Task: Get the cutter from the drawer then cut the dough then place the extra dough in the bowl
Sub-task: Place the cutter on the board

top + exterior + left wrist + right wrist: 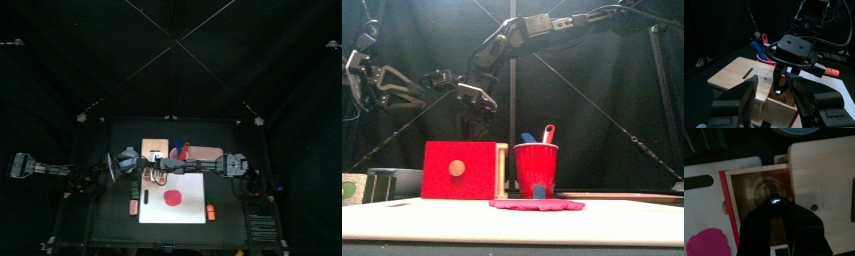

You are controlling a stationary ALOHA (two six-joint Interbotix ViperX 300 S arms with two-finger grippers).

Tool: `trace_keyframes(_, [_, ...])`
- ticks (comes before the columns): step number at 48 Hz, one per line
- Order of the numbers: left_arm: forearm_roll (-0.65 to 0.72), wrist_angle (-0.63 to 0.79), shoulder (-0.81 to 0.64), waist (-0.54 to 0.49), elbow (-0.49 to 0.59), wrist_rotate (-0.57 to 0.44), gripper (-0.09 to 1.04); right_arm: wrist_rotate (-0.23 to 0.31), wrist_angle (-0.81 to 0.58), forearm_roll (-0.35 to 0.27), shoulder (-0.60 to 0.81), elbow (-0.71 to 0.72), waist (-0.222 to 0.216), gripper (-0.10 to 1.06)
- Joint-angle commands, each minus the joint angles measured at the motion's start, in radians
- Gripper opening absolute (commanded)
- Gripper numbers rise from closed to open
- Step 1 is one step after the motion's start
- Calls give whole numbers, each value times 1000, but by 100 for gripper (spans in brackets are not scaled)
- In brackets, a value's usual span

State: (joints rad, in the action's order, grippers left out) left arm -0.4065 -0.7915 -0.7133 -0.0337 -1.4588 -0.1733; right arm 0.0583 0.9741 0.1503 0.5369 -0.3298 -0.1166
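**Right gripper on the cutter inside the open drawer**

The cutter (763, 187) lies flat on the floor of the drawer (751, 215), which is pulled out of the wooden box (821, 173) toward the table's front. The cutter is a round ring with no long axis, and its wire handle rises from the middle. It sits straight below the right gripper (775, 202), which reaches down into the drawer from above and is plainly the nearer one. The jaws are drawn together to a point with a glint of metal at the tip, so they seem to pinch the wire handle. The coming move is probably a straight lift up, clear of the drawer walls.

The left gripper (775, 95) hangs just before the drawer's open end with its jaws spread wide, holding nothing. It does not touch the drawer.

The dough (174, 197) waits on the white cutting board (195, 182) in front of the box, and the bowl (801, 130) stands beside it.
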Motion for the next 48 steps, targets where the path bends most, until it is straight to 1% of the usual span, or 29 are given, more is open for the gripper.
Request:
trace_keyframes(1, [3, -3, 2, 2, 11, -2, 84, 2, 21, 3, -38, -49, 0, 48])
trace_keyframes(16, [2, 3, 2, 0, 11, -2, 84, 12, 141, 6, -49, -155, 26, 48])
trace_keyframes(39, [-37, 46, 0, -8, 11, -2, 84, 23, 245, 29, -57, -235, 44, 48])
trace_keyframes(44, [-37, 46, 2, -8, 11, -2, 84, 25, 259, 40, -72, -241, 46, 48])
trace_keyframes(48, [-37, 48, 2, -8, 11, -2, 84, 23, 264, 34, -86, -235, 44, 48])
